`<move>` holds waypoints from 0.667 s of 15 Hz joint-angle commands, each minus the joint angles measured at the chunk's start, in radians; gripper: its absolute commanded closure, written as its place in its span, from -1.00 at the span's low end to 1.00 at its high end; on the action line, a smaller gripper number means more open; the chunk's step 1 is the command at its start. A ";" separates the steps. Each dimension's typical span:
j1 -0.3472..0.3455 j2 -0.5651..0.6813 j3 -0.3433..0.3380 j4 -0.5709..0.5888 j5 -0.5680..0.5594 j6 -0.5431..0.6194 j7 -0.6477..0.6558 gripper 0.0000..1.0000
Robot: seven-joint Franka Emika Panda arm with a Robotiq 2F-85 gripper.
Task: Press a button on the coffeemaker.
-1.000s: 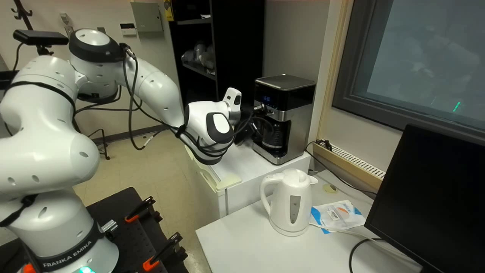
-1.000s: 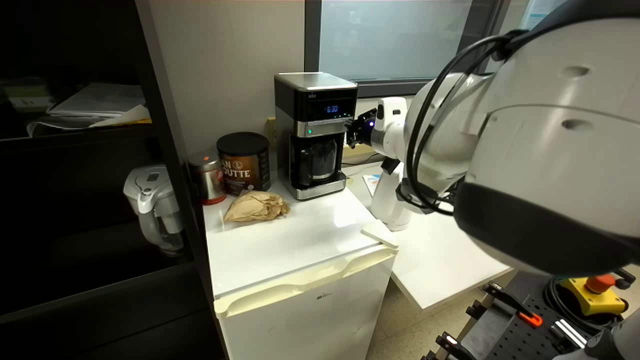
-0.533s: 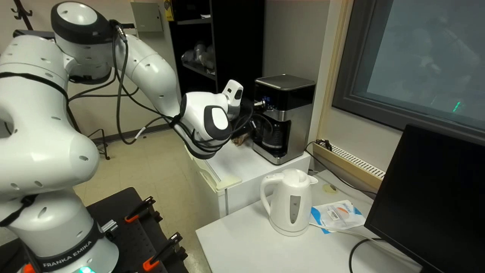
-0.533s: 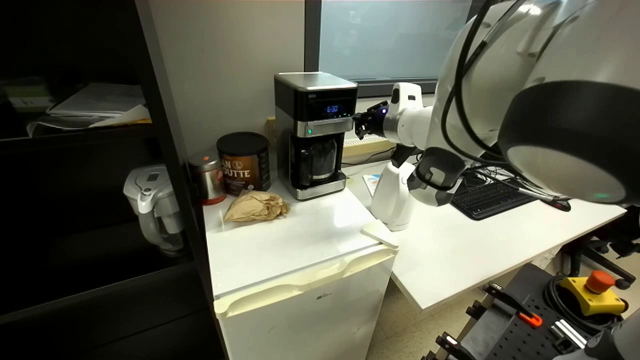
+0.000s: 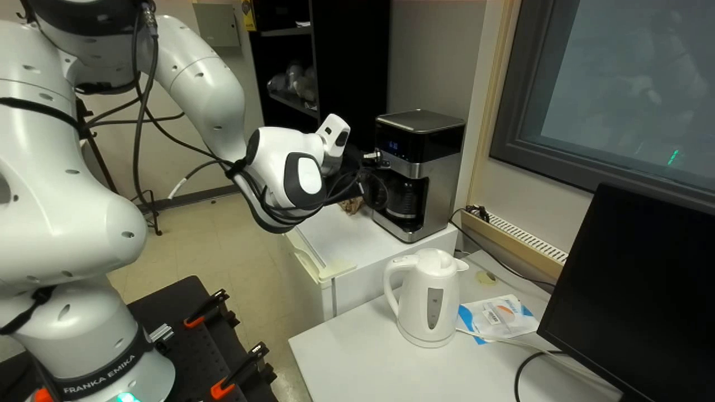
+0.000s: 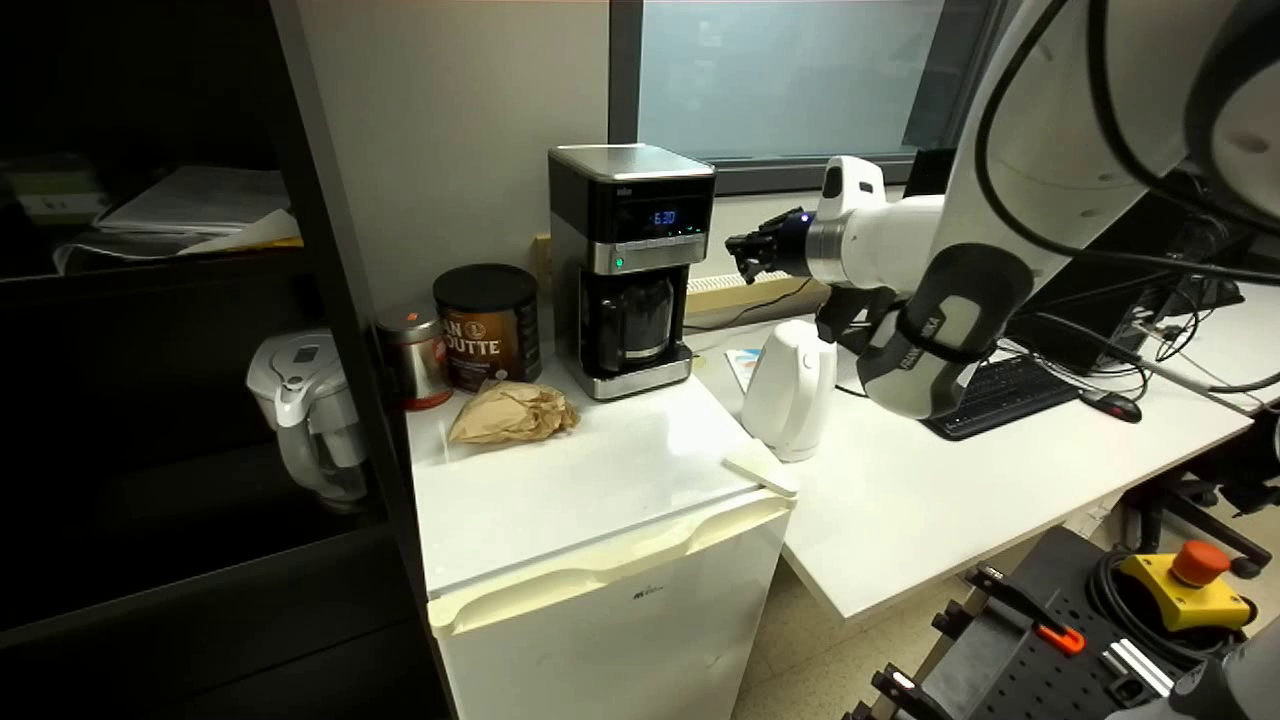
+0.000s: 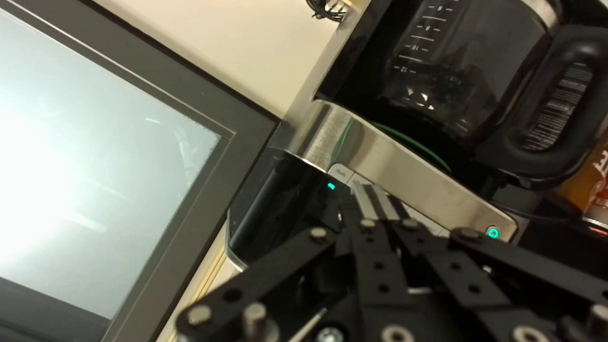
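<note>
Gripper (image 5: 377, 159) hangs by front of coffeemkr (image 5: 438, 167), can't tell if touching; dark carafe (image 5: 404, 200) sits in recess. Wht kettle (image 5: 419, 307) upright on wht tbl (image 5: 357, 357), pkt (image 5: 500, 317) just beside, blk monitor (image 5: 642, 296) nearby.

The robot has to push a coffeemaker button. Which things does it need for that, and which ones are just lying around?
For the job:
coffeemaker
buttons on its front
tool on the robot

Just lying around:
white kettle
paper bag
brown tub with black lid
jug on the shelf
keyboard
mouse

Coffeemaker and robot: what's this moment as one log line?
coffeemaker: green light on | carafe: in recess | end effector: shut, not touching coffeemaker
</note>
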 commanded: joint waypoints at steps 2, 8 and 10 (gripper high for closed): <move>0.076 0.194 -0.066 -0.112 -0.094 -0.036 -0.093 0.97; 0.187 0.434 -0.206 -0.185 -0.244 -0.223 -0.176 0.97; 0.233 0.470 -0.291 -0.171 -0.375 -0.325 -0.100 0.97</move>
